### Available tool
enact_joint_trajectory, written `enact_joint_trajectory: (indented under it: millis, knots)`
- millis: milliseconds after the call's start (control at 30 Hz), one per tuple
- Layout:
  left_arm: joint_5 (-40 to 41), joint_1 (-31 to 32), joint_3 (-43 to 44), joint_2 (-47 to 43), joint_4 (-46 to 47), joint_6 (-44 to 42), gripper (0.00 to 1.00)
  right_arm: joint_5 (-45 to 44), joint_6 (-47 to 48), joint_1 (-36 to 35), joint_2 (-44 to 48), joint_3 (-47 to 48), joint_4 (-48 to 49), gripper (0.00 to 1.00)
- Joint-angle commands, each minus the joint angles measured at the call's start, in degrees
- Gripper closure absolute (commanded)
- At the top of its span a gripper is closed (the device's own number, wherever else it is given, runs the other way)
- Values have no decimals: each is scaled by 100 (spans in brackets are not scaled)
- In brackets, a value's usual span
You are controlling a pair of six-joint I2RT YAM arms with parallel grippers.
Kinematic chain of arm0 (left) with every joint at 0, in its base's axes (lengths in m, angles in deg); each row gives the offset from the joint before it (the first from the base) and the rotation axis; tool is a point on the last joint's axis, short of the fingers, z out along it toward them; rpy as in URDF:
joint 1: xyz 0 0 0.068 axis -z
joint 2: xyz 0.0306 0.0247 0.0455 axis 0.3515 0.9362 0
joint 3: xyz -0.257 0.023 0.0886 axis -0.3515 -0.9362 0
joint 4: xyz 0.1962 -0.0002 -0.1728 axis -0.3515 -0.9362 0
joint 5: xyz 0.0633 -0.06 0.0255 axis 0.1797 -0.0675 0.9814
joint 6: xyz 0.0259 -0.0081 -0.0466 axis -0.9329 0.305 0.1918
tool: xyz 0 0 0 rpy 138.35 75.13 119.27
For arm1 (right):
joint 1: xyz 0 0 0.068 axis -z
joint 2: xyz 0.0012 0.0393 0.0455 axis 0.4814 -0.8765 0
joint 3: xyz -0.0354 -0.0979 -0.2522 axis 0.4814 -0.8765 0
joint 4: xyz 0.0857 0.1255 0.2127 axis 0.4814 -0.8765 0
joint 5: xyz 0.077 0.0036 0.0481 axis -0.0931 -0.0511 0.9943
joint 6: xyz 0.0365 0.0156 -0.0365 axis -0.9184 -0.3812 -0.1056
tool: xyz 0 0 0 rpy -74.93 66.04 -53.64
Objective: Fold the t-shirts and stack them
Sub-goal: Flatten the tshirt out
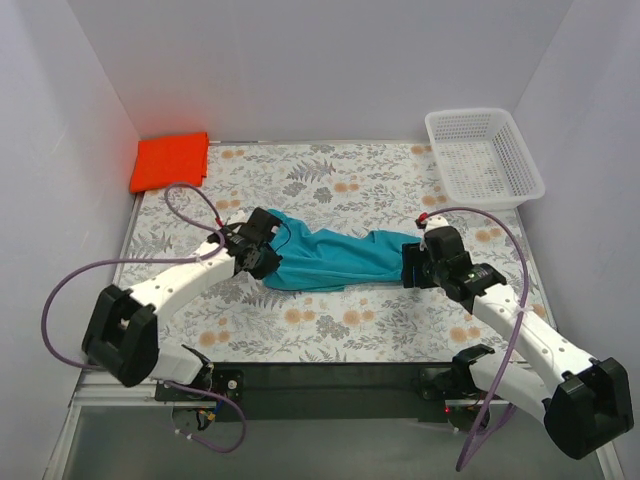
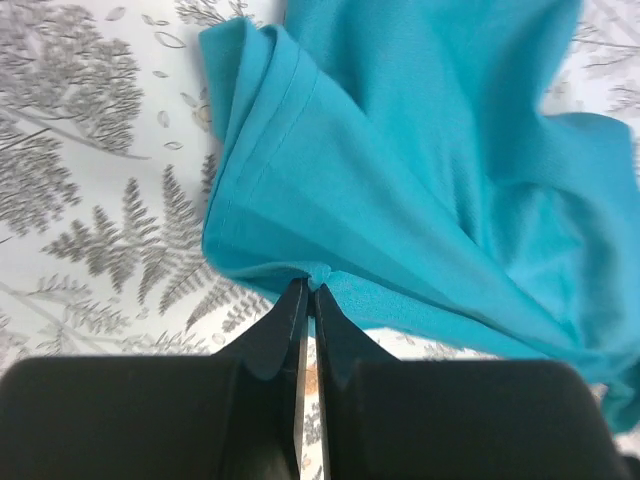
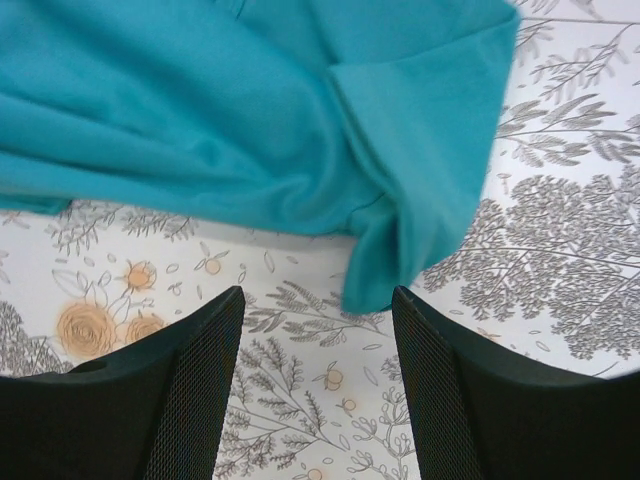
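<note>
- The table (image 1: 330,330) has bare patterned surface near and far of the cloth, so you have room to spread the shirt before you fold it.
- The teal shirt (image 1: 335,258) lies bunched in a long band across the middle of the table, between your 2 arms. It looks creased and doubled over on itself, so I judge that flattening it comes first.
- The basket (image 1: 500,200) sits at the far right corner, well apart from the work. Keep the right arm's swing short of it.
- The orange shirt (image 1: 170,160) lies folded at the far left corner. That is probably where the stack ends up, so leave it alone for now.
- Your left claw (image 2: 308,290) is pressed together on the teal shirt's left edge, pinching a small tuck of cloth right at the hem. The bite looks thin, so pull gently or it may slip out.
- Your right claw (image 3: 318,300) stands apart and holds nothing. A loose corner of the shirt hangs just ahead of its tips, over the gap.
- Move the right claw forward until that corner sits deep between the jaws, then close on 1 layer if you can.
- Once both ends are held, draw them apart evenly and low to the table.
</note>
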Motion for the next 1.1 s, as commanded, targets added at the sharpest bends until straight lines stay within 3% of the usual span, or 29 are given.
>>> enact_joint_trajectory:
  millis: [0,300,700,1067]
  knots:
    - [418,15,-369,-1019,-506,-47,100,-382,-77,333,-253,529,-23,33]
    - [66,15,-1556,-2374,-778,304,100,1031,292,510,-1484,1136,65,34]
    - [92,15,-1627,-2375,-673,234,100,1578,292,431,-2556,1215,469,41]
    - [189,6,-1697,-2673,-778,269,100,384,371,342,-2689,1259,311,47]
